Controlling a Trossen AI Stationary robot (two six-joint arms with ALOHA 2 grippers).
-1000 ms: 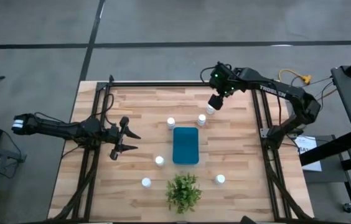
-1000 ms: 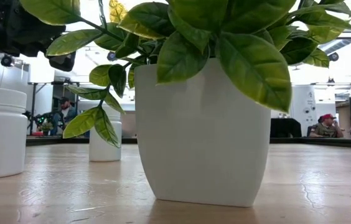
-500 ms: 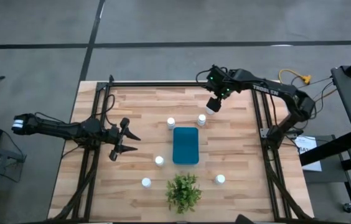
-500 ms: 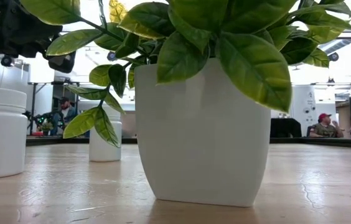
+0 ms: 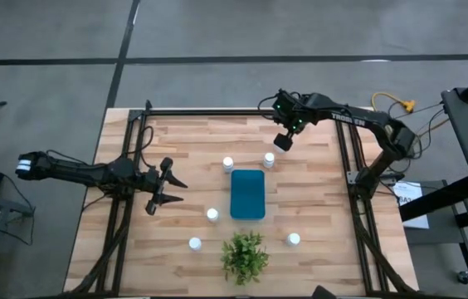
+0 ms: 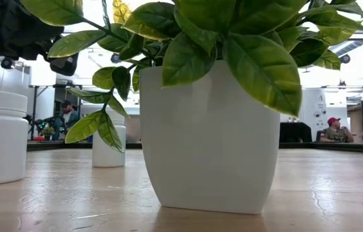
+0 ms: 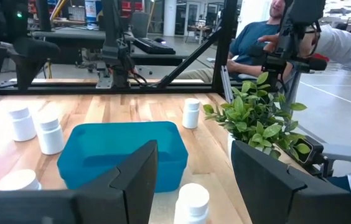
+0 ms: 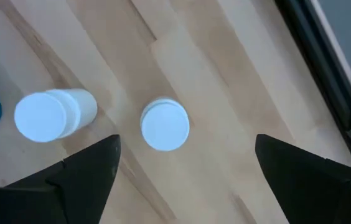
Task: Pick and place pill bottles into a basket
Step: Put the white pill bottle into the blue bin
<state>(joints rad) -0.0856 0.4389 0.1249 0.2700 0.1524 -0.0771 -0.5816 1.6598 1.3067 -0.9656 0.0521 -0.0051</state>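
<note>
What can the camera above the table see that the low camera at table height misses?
Only the overhead view shows the teal basket, empty, both arms, and the whole layout: the right gripper above a pill bottle near the table's far edge, the left gripper open and idle over the left side of the table. Only the low view shows the plant's white pot up close and people in the room behind. Both share the leafy plant, the wooden table and some of the white bottles.
</note>
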